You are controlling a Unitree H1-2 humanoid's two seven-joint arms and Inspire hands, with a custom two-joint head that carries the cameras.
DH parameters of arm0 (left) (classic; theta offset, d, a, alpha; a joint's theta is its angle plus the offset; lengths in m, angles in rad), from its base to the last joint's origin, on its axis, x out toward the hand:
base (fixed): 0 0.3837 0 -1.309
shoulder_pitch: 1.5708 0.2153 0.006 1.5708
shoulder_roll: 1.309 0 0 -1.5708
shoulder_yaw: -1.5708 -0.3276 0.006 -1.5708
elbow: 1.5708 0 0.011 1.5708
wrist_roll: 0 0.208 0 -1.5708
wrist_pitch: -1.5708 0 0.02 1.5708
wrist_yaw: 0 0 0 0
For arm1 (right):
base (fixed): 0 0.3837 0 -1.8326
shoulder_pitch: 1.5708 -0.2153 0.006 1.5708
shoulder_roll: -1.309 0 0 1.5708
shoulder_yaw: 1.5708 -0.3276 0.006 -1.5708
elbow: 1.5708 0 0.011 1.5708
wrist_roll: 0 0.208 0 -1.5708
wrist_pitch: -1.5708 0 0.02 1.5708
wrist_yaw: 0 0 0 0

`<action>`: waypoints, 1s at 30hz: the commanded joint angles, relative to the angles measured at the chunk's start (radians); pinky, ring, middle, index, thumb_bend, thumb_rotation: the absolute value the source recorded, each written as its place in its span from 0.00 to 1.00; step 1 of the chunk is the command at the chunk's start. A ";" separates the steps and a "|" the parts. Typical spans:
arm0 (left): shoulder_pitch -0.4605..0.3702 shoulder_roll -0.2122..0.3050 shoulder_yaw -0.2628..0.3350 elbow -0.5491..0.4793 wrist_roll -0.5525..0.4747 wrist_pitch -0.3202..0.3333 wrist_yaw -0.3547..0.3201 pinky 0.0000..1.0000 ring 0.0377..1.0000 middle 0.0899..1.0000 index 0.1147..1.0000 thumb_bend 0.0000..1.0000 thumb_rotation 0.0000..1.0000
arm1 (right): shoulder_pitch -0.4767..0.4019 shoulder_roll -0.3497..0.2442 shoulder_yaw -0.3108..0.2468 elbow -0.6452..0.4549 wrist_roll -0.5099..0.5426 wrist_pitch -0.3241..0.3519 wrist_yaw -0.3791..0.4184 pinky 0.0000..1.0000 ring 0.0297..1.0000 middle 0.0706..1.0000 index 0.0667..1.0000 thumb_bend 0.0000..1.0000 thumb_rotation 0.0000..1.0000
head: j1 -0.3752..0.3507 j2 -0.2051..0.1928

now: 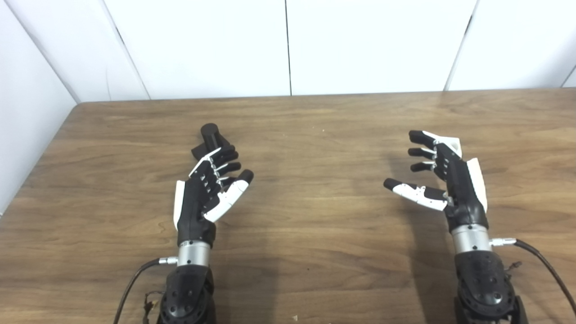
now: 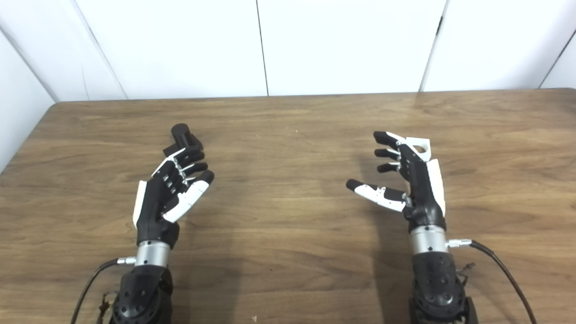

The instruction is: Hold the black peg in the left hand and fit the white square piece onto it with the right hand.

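The black peg point(image 1: 208, 137) lies on the wooden table point(image 1: 315, 225), a round post on a flat base, just beyond my left hand's fingertips and partly hidden by them. My left hand point(image 1: 208, 191) hovers open, fingers stretched toward the peg, holding nothing. The white square piece point(image 2: 419, 146), with a round hole, lies on the table right behind my right hand point(image 2: 407, 177), mostly covered by the fingers. That right hand is open too, thumb spread to the left, fingers apart and empty.
White wall panels point(image 1: 288, 45) rise behind the table's far edge, and a white wall point(image 1: 27, 112) borders the left side. Cables point(image 1: 540, 265) trail from both wrists near the front edge.
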 commanded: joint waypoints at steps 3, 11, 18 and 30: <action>-0.022 -0.060 -0.040 0.017 0.034 -0.055 0.039 0.57 0.70 0.72 0.67 0.68 0.24 | -0.018 -0.045 -0.035 0.009 0.052 -0.064 0.005 0.62 0.74 0.78 0.75 0.65 0.05 | 0.111 -0.030; -0.025 -0.071 -0.060 0.052 0.074 -0.085 0.061 0.59 0.70 0.72 0.67 0.64 0.22 | -0.010 -0.038 -0.035 -0.016 0.052 -0.032 -0.002 0.60 0.71 0.76 0.74 0.63 0.00 | 0.117 -0.044; -0.027 -0.061 -0.056 0.036 0.100 -0.078 0.081 0.63 0.71 0.72 0.67 0.66 0.24 | -0.014 -0.034 -0.031 -0.028 0.051 -0.019 0.001 0.56 0.70 0.76 0.73 0.63 0.00 | 0.102 -0.041; -0.087 0.038 -0.036 -0.065 0.363 0.071 0.096 0.64 0.74 0.75 0.67 0.67 0.21 | -0.017 -0.037 -0.032 -0.050 0.060 -0.001 0.010 0.54 0.67 0.74 0.72 0.64 0.00 | 0.080 -0.033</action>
